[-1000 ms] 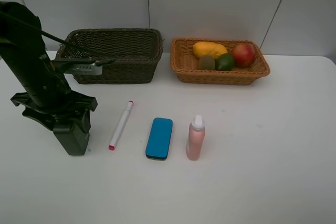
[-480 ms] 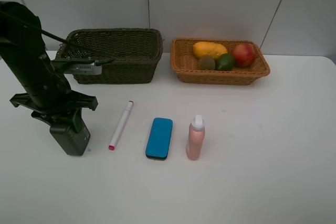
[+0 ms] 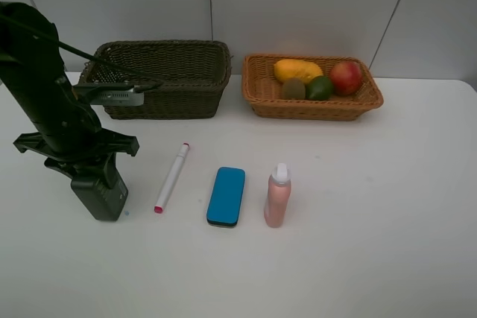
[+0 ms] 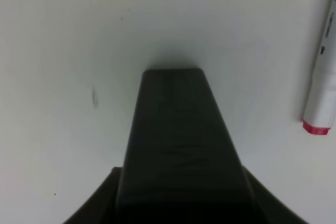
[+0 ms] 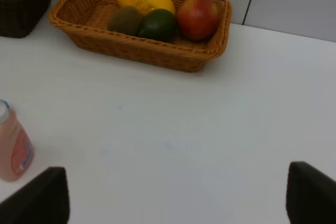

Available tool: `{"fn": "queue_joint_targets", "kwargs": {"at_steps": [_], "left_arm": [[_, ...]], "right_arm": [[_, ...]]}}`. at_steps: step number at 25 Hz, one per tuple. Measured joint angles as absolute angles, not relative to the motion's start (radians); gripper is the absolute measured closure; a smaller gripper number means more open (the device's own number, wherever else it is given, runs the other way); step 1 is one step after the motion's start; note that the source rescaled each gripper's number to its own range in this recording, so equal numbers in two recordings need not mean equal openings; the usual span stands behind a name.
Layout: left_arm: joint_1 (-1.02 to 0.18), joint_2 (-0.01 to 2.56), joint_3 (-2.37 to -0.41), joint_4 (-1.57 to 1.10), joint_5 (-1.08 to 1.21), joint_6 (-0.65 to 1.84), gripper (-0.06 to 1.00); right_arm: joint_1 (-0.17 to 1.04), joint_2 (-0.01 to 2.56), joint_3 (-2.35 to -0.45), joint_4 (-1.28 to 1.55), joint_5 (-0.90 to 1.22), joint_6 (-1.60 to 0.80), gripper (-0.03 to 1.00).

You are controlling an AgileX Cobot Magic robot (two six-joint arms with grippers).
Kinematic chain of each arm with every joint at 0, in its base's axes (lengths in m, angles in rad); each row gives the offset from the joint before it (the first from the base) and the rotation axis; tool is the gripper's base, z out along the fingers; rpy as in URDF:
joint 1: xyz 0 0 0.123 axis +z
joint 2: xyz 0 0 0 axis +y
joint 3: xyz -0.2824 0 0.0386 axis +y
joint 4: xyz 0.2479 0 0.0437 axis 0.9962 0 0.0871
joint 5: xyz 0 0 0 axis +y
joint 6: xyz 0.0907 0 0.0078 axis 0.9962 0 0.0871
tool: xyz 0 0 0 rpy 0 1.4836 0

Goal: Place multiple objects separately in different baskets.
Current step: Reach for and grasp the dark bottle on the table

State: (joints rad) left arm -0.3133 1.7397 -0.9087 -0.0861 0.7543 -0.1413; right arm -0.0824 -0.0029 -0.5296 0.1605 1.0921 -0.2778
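White table, label on pink spray bottle unreadable

Pink spray bottle label: blurred, could not be read.
Marker barrel print: was too small to read.
Elsewhere: no legible text showed.

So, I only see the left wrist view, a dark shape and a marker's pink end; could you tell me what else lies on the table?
Observer: Next to the white pink-capped marker lies a flat blue eraser block.
Operator: Anything past it?
Observer: A pink spray bottle stands upright just beyond the eraser.
Operator: And the fruit?
Observer: The yellow mango, brown kiwi, green avocado and red pomegranate sit in the orange-tan wicker basket.
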Motion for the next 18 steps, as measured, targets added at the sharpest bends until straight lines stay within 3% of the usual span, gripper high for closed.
{"fn": "queue_joint_targets", "kwargs": {"at_steps": [18], "left_arm": [[-0.313, 1.732, -0.911, -0.087, 0.787, -0.142, 0.58]], "right_arm": [[-0.082, -0.003, -0.53, 0.161, 1.092, -0.278, -0.03]]}}
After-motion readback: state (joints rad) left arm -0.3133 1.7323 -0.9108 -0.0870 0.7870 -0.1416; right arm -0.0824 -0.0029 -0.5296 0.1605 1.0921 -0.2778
